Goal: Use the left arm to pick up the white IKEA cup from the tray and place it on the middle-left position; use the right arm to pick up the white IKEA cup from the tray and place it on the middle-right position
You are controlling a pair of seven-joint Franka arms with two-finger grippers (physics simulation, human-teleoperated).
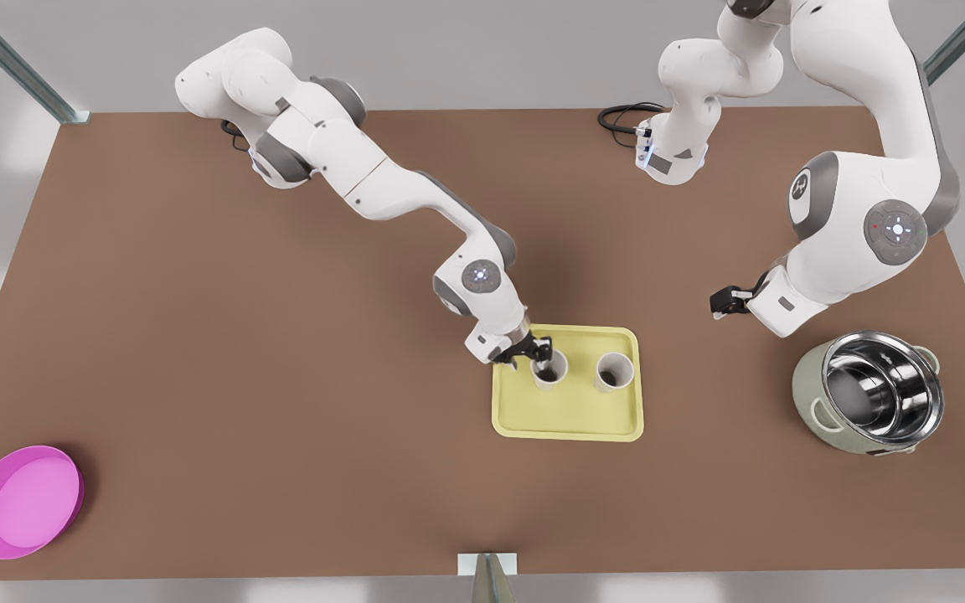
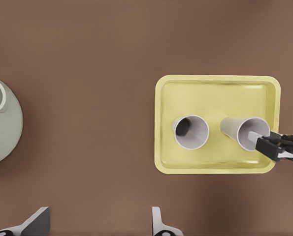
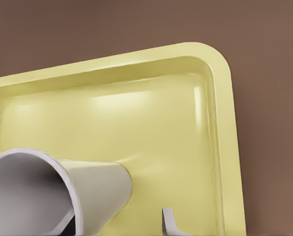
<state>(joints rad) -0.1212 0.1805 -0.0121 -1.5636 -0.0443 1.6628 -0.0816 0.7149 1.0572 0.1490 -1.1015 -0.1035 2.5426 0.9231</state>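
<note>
1. Cups: two white cups stand upright on the tray [image 1: 566,419], one [image 1: 549,368] nearer the front view's left and the other cup [image 1: 614,373] just beside it, not touching.
2. The yellow tray lies flat on the brown table [image 1: 281,377], near the middle.
3. The right gripper [image 1: 537,352] is on the arm that reaches in from the front view's left. It is down low at the rim of the first cup.
4. From the right wrist view, that cup [image 3: 62,196] is very close, and one finger [image 3: 168,221] stands beside it with a gap. The claw is spread and is not squeezing the cup.
5. The left gripper [image 1: 721,301] is on the arm at the front view's right. It waits up high, away from the tray, near a shiny pot [image 1: 872,394].
6. In the left wrist view, its two fingertips [image 2: 38,223] are far apart, so this claw is wide and holds nothing.
7. That view looks down on the tray [image 2: 215,93], both cups and the right gripper [image 2: 269,142] at one rim.
8. A pink bowl [image 1: 26,501] sits far off, by the table corner at the front view's left.
</note>
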